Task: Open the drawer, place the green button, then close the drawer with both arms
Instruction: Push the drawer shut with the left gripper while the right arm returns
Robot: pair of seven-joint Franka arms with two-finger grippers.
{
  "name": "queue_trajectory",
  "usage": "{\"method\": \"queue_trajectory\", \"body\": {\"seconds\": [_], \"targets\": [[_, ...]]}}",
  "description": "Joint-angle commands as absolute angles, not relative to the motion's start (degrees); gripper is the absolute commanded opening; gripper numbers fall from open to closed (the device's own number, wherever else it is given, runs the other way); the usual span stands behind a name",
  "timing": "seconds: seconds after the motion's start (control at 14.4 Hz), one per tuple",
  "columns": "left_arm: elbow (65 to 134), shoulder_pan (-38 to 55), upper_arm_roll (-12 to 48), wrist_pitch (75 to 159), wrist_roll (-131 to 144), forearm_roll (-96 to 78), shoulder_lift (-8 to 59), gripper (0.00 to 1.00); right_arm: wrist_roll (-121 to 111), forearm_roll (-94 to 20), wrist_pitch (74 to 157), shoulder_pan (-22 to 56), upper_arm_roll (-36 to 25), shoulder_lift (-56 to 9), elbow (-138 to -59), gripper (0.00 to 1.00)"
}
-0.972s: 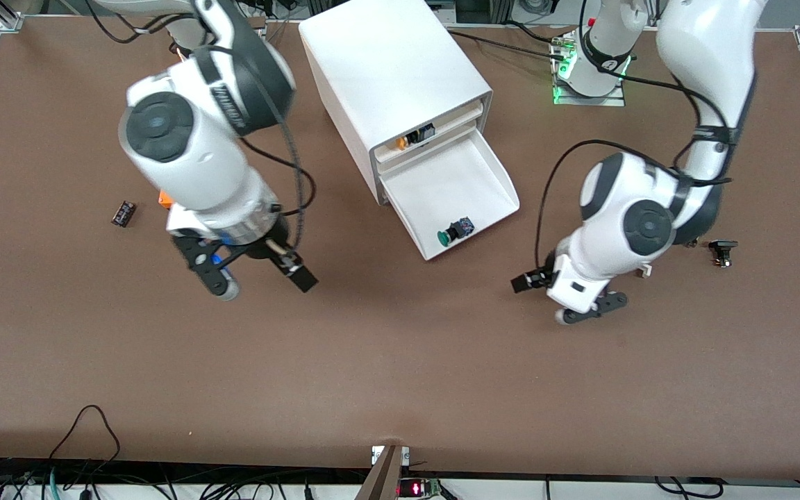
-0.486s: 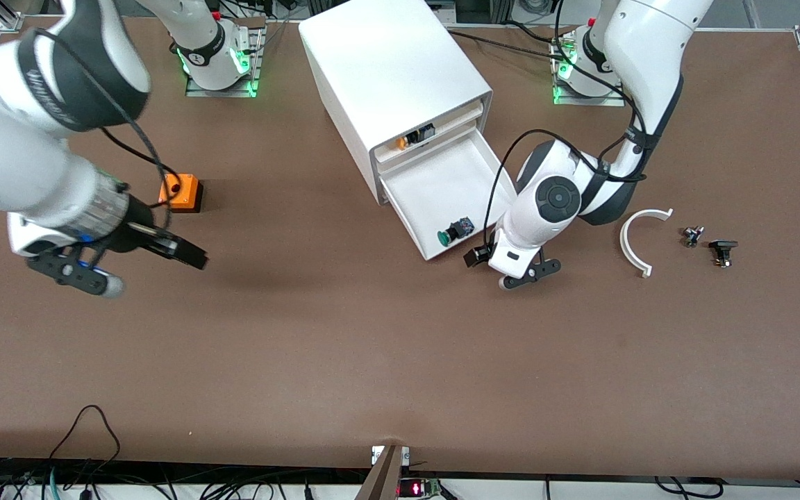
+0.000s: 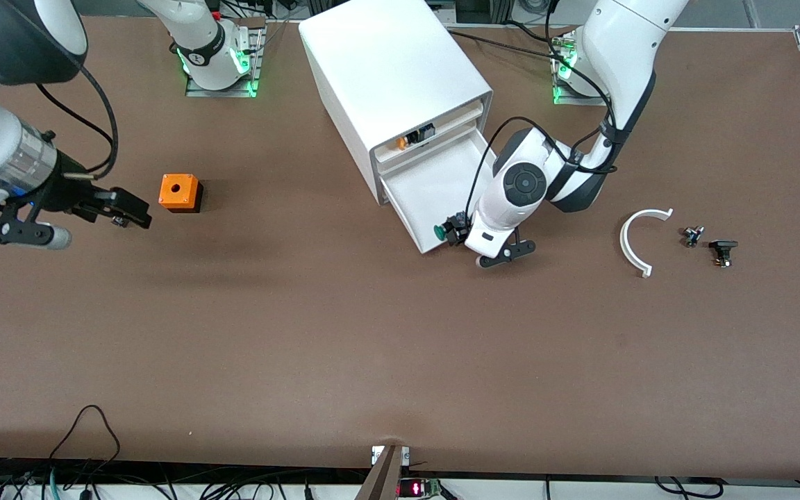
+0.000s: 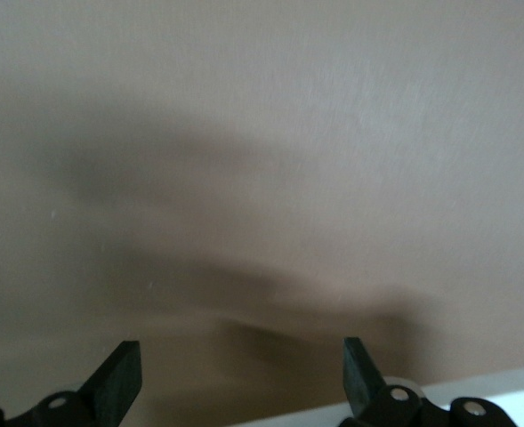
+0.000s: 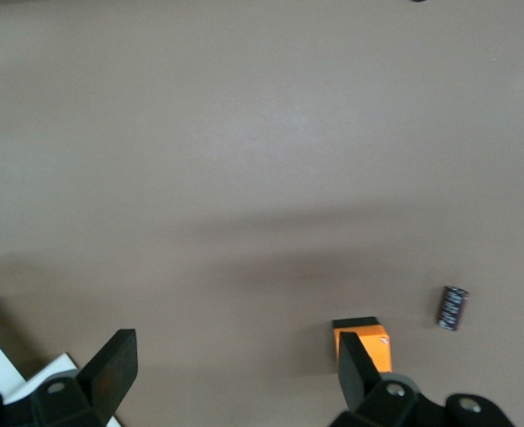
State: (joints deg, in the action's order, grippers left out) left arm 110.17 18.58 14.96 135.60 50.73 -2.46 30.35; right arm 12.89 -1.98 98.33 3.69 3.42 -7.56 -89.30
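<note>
We start from the left tool [image 3: 487, 251], which hangs low at the open front end of the drawer [image 3: 442, 187], its two fingers spread wide and holding nothing. The relation that matters is this: the drawer stands pulled out of the white cabinet [image 3: 386, 76] toward the front camera, so its front wall lies just beside the left tool, between the tool and the cabinet, and the long axis of the drawer runs from that wall back into the cabinet. We judge the closing push must follow this axis. The button [image 3: 444, 231] lies already in the drawer, at its front corner, green cap outward; it seems to touch the front wall, though the wrist partly hides it. The right tool [image 3: 87, 222], also open and empty, moves over the worktop [image 3: 372, 347] at the right arm's end, near the orange cube [image 3: 179, 192], well apart from the drawer. The brown worktop around the drawer front is flat, with room.
</note>
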Motion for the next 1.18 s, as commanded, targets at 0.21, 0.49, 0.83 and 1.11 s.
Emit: {"method": "queue_trajectory", "body": {"seconds": [0.21, 0.49, 0.83, 1.11], "targets": [[111.8, 17.41, 20.82, 126.4, 51.06, -3.78, 28.13, 1.0, 8.7, 0.95, 98.62, 5.36, 0.35, 2.27, -97.64, 1.0], [111.97, 12.75, 27.5, 124.55, 51.06, -7.55, 28.65, 1.0, 8.61, 2.46, 98.44, 5.19, 1.22, 7.37, -101.77, 1.0], [112.24, 13.09, 29.09, 124.19, 51.06, -11.34, 30.23, 1.0, 7.82, 2.37, 97.3, 4.83, 1.67, 8.79, -102.48, 1.0], [112.24, 13.27, 29.88, 124.19, 51.06, -14.67, 30.85, 1.0, 2.91, 2.02, 98.35, 3.35, 1.67, 6.86, -101.61, 1.0]]}}
